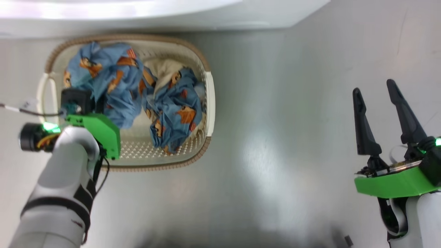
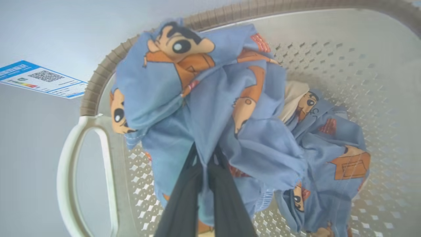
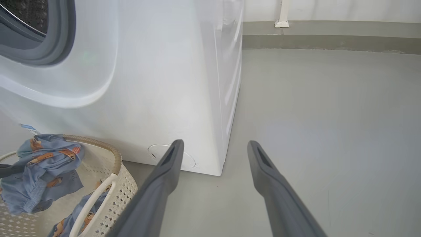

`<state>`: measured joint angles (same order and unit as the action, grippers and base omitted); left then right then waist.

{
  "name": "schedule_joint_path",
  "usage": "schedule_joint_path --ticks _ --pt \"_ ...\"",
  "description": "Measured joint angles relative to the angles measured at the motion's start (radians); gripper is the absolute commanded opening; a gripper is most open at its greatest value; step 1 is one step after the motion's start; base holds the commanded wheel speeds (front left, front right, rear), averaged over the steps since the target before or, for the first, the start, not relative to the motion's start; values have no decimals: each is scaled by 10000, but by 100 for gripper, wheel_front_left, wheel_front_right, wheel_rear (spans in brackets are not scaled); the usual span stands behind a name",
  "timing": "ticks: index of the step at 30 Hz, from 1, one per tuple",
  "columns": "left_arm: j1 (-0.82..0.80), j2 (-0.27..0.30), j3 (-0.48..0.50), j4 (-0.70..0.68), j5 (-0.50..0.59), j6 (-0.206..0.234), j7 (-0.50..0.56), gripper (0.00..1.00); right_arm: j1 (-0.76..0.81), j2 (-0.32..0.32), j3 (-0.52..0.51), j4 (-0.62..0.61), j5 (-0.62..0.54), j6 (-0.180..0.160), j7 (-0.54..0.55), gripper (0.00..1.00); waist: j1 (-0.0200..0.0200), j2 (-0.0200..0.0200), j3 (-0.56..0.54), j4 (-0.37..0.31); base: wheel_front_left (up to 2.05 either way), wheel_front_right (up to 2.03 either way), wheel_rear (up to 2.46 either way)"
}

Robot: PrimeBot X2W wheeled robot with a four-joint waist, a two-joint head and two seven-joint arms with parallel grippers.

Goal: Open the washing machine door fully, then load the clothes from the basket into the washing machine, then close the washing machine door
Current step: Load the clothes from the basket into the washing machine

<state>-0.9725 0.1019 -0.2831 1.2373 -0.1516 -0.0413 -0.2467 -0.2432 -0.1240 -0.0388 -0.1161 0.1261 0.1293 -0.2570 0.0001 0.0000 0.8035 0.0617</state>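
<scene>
The left gripper point(image 2: 204, 156) pinches crumpled blue cartoon-print clothes point(image 2: 210, 108) in the cream basket point(image 2: 361, 49). The right gripper point(image 1: 373, 86) gapes wide, empty.

The left forearm point(image 1: 58, 193) is a pale grey-white tube ringed by black bands; a thin black cable loops along its side; at the wrist sits a bright green plastic bracket point(image 1: 100, 132) carrying a black boxy camera block point(image 1: 75, 98); beside it a short black cylinder point(image 1: 31, 137) shows a green light and orange-yellow wires; the left claw point(image 2: 205, 158) has two long, matte, dark fingers; the right claw point(image 1: 373, 88) has the same dark fingers, slim and tapering to rounded tips; they rise from a green plate point(image 1: 392, 184) topped by an exposed circuit board; a green light glows at its edge; the right forearm point(image 1: 422, 220) is white with a black joint.
</scene>
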Motion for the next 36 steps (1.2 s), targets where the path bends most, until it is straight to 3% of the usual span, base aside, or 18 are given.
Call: schedule_joint_path --ticks 9,19,36 --pt "2040 56 483 -2757 -453 8 -15 0 619 6 267 428 79 0 0 100 0 0 -1516 28 0 0 0" --pt "5050 102 1547 -6955 -669 31 -86 0 1036 46 606 895 328 0 0 100 -1 0 -3260 9 0 0 0" --pt "8830 153 2364 -11049 -562 407 -84 0 2445 345 836 1218 449 0 0 100 0 0 -6068 -203 0 0 0"
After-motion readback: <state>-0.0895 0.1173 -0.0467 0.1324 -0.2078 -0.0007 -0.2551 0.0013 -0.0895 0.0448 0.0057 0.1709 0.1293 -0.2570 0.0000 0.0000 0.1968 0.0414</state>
